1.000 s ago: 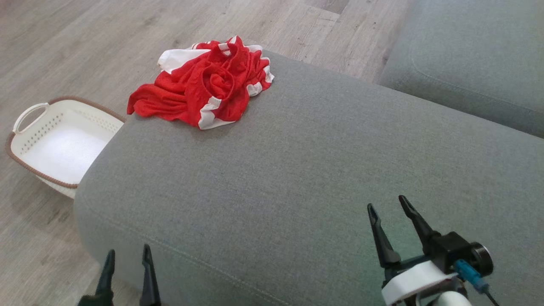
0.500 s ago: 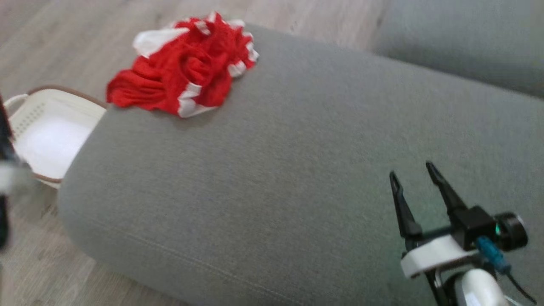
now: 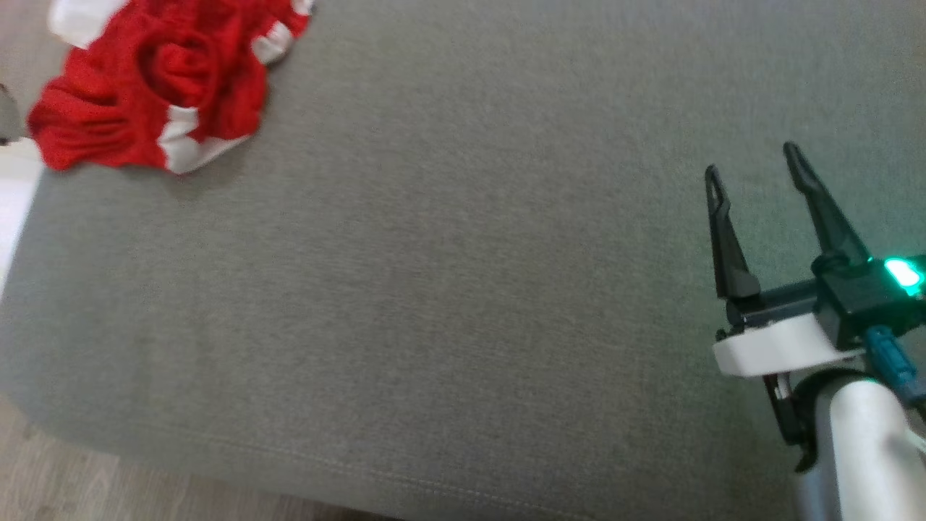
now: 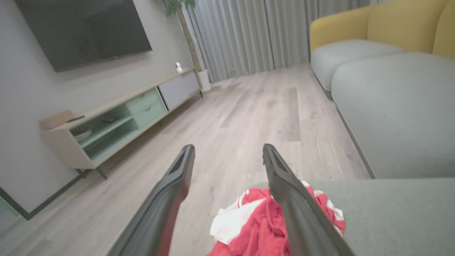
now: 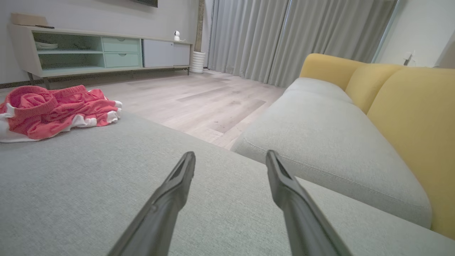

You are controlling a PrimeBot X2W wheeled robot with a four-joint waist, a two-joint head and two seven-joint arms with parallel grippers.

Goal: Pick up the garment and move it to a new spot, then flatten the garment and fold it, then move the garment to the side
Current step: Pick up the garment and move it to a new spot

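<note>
The garment (image 3: 155, 87) is a crumpled red piece with white trim, lying bunched at the far left corner of the grey ottoman (image 3: 448, 275). My right gripper (image 3: 752, 161) hovers open over the ottoman's right side, far from the cloth, with nothing between its fingers. From the right wrist the garment (image 5: 53, 110) lies far off to the left, beyond my right gripper (image 5: 230, 153). My left gripper (image 4: 227, 146) is open in the air, and the garment (image 4: 256, 224) sits just below and beyond its fingers, partly hidden by the right finger (image 4: 295, 206).
A white basket edge (image 3: 13, 195) peeks past the ottoman's left side. Wood floor (image 4: 249, 117) surrounds it. A grey and yellow sofa (image 5: 355, 117) stands to the right. A TV console (image 4: 106, 124) lines the far wall, with curtains (image 5: 284, 39) behind.
The head camera has tipped down and swung right, so the garment and basket slid to the view's upper left. The left gripper left the head view. Both grippers stayed open.
</note>
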